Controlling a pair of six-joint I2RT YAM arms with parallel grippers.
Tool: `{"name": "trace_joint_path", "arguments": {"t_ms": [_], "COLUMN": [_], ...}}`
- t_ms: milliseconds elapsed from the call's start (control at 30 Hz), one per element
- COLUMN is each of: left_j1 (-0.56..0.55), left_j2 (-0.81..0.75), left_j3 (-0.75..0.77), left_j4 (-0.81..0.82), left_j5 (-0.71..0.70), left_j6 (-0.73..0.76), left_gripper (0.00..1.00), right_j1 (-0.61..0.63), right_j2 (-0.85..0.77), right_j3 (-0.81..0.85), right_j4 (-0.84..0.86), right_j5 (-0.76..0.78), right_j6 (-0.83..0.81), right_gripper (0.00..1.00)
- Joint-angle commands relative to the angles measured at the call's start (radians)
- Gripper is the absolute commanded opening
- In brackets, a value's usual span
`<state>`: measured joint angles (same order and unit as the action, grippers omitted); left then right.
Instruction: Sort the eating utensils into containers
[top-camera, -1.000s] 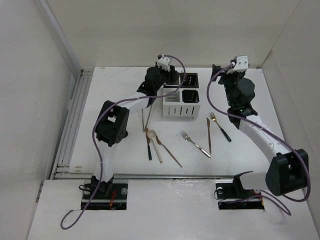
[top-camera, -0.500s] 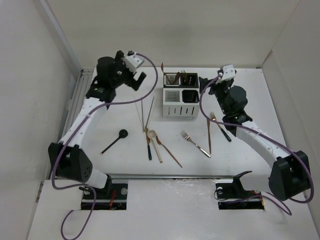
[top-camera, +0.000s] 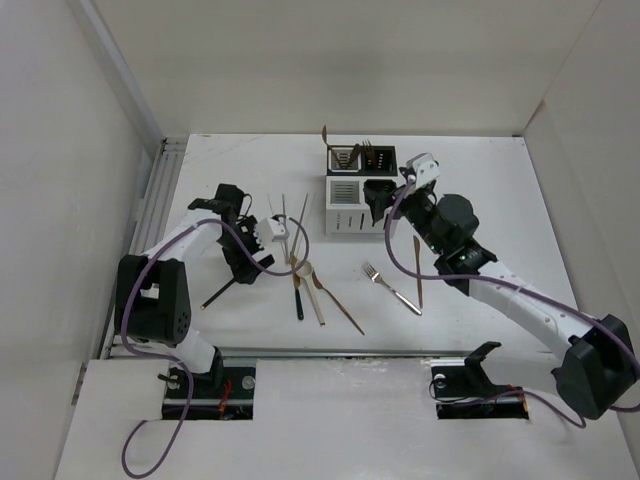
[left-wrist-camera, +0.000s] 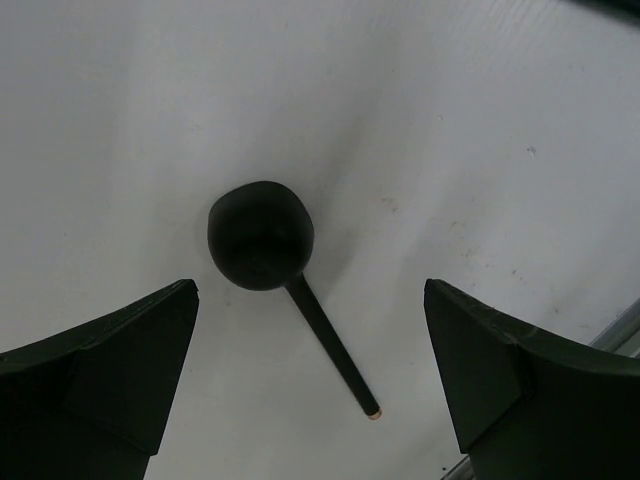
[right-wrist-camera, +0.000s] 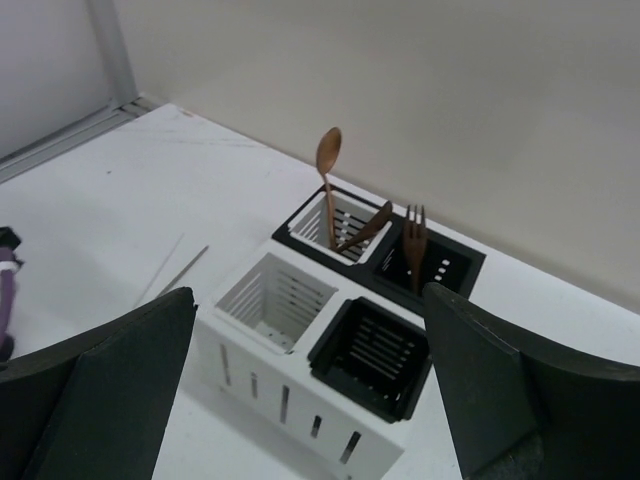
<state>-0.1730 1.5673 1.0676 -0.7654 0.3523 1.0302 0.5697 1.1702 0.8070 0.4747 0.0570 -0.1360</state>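
- One black spoon (left-wrist-camera: 262, 236) lies flat on the white table (top-camera: 480, 180), left of the other loose cutlery. Its round bowl sits between the fingers of the left gripper (left-wrist-camera: 310, 290) and touches neither.
- That left gripper hovers over the spoon with its jaws spread wide, holding nothing.
- Behind the loose cutlery stands the caddy (right-wrist-camera: 300, 385). A copper spoon (right-wrist-camera: 328, 190) stands upright in its back left compartment with a second copper piece (right-wrist-camera: 365, 228) leaning beside it, and a copper fork (right-wrist-camera: 414, 240) stands in the back right one.
- Near the caddy's front right corner hangs the right gripper (right-wrist-camera: 310, 295), jaws wide apart and empty.
- In front of the caddy, apart from it, lie the white-bowled spoon (top-camera: 303, 268), silver fork (top-camera: 390, 285) and copper knife (top-camera: 417, 268); the chopsticks lie to the left of the caddy.
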Motion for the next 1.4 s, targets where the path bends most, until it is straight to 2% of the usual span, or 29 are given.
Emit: {"name": "trace_joint_path", "arguments": {"t_ms": [0, 267, 367, 567, 600, 733, 833, 1000, 1033, 1133, 1300, 1367], "left_j1": [0.000, -0.011, -0.011, -0.011, -0.011, -0.011, -0.011, -0.011, -0.011, 0.012, 0.023, 0.032], "left_j2": [-0.043, 0.023, 0.072, 0.082, 0.082, 0.082, 0.091, 0.137, 0.137, 0.149, 0.149, 0.162], "left_j3": [-0.030, -0.084, -0.075, -0.084, -0.084, -0.084, -0.084, -0.055, -0.046, -0.012, 0.167, 0.355], "left_j4": [0.069, 0.245, 0.235, 0.206, 0.196, 0.196, 0.196, 0.167, 0.167, 0.129, 0.022, -0.026], "left_j5": [-0.053, -0.092, -0.104, -0.104, -0.095, -0.084, -0.058, -0.049, -0.038, -0.024, 0.046, 0.092], "left_j6": [-0.014, -0.125, -0.139, -0.139, -0.139, -0.139, -0.150, -0.173, -0.173, -0.185, -0.223, -0.251], "left_gripper": [0.93, 0.92, 0.86, 0.83, 0.79, 0.71, 0.58, 0.28, 0.17, 0.03, 0.00, 0.00], "right_j1": [0.047, 0.058, 0.058, 0.058, 0.058, 0.058, 0.058, 0.058, 0.058, 0.058, 0.058, 0.058], "right_j2": [-0.047, -0.104, -0.104, -0.104, -0.104, -0.095, -0.086, -0.086, -0.086, -0.095, -0.104, -0.104], "right_j3": [-0.017, -0.046, -0.046, -0.046, -0.046, -0.037, -0.028, -0.028, -0.028, -0.028, -0.028, -0.017], "right_j4": [-0.011, -0.033, -0.033, -0.033, -0.033, -0.033, -0.033, -0.033, -0.033, -0.033, -0.033, -0.024], "right_j5": [0.061, 0.118, 0.127, 0.145, 0.145, 0.145, 0.155, 0.164, 0.164, 0.176, 0.210, 0.228], "right_j6": [-0.002, -0.002, -0.011, -0.043, -0.043, -0.062, -0.071, -0.080, -0.080, -0.080, -0.080, -0.042], "right_gripper": [1.00, 1.00, 1.00, 1.00, 1.00, 1.00, 1.00, 1.00, 1.00, 1.00, 1.00, 1.00]}}
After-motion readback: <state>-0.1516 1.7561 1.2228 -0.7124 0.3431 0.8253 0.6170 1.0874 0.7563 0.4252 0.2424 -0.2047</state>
